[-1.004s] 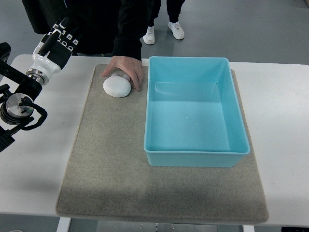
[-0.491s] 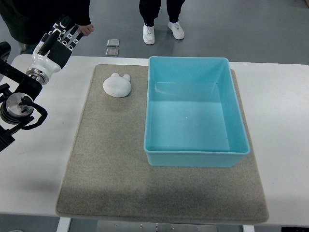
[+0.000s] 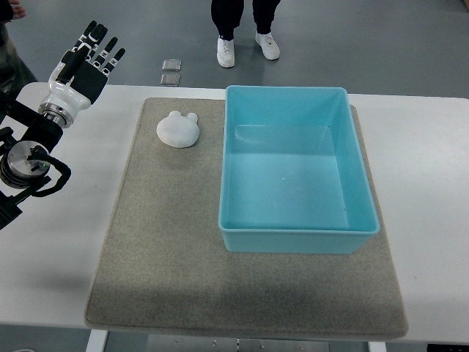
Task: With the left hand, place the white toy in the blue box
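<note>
White toy (image 3: 178, 130): small, rounded, two little ears toward the far side, lying on the grey mat (image 3: 161, 249) near its far left corner, just beside the blue box (image 3: 299, 176) but not touching it. Left hand (image 3: 86, 64): up at the far left edge of the table (image 3: 432, 183), fingers (image 3: 100, 40) spread wide and holding nothing, well apart from the toy. Right hand: nowhere to be seen. Task, by the look of it, not yet begun: no reach, no grasp, box empty. Risks from here: smooth domed shape, likely to slip from a loose or off-centre grip; a push from the side likely to slide it along the mat or against the box's near wall instead of lifting it; ears a poor hold, better avoided. Box wall tall next to the toy, so a low carry likely to knock the toy or the fingers against the rim and shift the box; enough lift needed before crossing over. Release too near the rim: possible bounce off the edge and back onto the mat. Around: white table under the mat, grey floor beyond, a person's legs and white shoes (image 3: 248, 48) standing past the far edge, two small square plates (image 3: 170, 71) on the floor. Between hand and toy: bare table and mat only, nothing in the way; box wall the sole obstacle on the route.
</note>
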Robot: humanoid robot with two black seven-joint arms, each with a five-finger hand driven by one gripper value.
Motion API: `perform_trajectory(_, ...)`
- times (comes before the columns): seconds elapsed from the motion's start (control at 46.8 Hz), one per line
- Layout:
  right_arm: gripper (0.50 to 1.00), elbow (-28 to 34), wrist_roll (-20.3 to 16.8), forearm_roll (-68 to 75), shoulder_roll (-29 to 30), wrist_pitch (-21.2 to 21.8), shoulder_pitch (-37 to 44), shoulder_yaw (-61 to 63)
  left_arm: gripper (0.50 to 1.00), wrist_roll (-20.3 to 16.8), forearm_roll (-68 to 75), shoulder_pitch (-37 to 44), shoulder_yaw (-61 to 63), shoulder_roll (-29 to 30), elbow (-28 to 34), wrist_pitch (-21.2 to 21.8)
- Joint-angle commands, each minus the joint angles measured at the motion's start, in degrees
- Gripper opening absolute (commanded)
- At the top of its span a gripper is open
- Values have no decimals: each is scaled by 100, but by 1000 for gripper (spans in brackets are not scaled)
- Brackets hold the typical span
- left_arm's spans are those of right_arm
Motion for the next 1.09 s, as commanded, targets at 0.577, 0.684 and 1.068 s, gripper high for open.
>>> perform_trajectory(0.577, 936, 0, 0, -8, 0, 0, 0, 0, 1000, 2, 571, -34, 9, -114, 123, -345)
perform_trajectory(0.684, 936, 0, 0, 1, 0, 0, 0, 0, 1000, 2, 774, -43, -44, -114, 140, -819)
perform_trajectory(1.068, 936, 0, 9, 1, 0, 0, 0, 0, 990, 46, 993, -157, -211, -132, 456, -1032)
